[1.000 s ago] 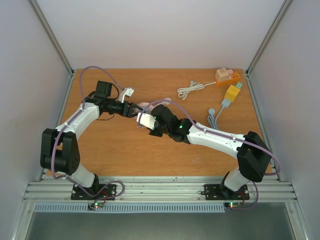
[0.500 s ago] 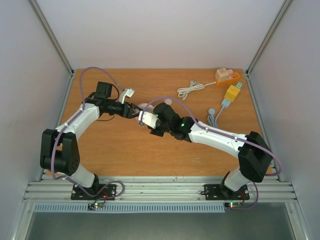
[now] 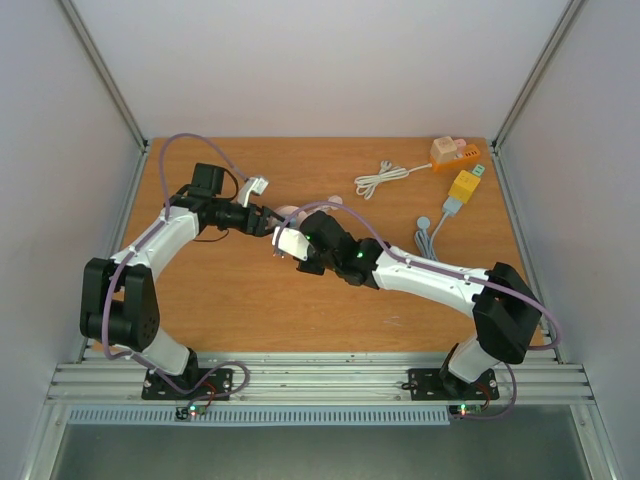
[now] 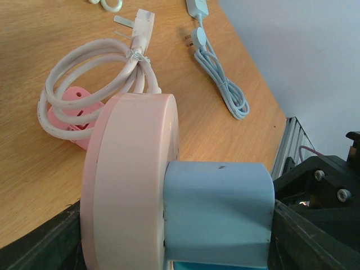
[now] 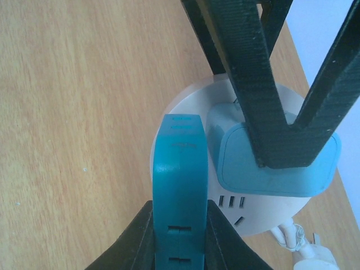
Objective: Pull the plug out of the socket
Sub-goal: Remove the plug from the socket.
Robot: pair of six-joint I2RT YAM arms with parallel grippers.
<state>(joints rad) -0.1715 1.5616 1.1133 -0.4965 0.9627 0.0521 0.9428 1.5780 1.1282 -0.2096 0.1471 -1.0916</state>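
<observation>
The socket [image 4: 129, 169] is a round pink-white disc held up on edge above the table. My left gripper [image 4: 171, 230] is shut across it: one jaw sits behind the disc and the other presses on a light blue block [image 4: 219, 208] plugged into its face. The plug [image 5: 179, 163] is a flat teal piece whose far end meets the socket [image 5: 264, 216] beside the light blue block [image 5: 242, 169]. My right gripper [image 5: 179, 205] is shut on the plug's sides. From above, both grippers [image 3: 272, 222] [image 3: 300, 235] meet at mid-table. Whether the plug's pins are seated is hidden.
The socket's coiled white cord [image 4: 90, 62] and its white plug [image 4: 143, 28] lie on the wood behind it. At the back right are an orange socket [image 3: 448, 152], a yellow adapter [image 3: 464, 185], a white cable [image 3: 380, 180] and a grey cable [image 3: 430, 235].
My right gripper shifted a little to the right with the plug, then came back to about where it was. The left arm has held still, and both grips are unchanged.
</observation>
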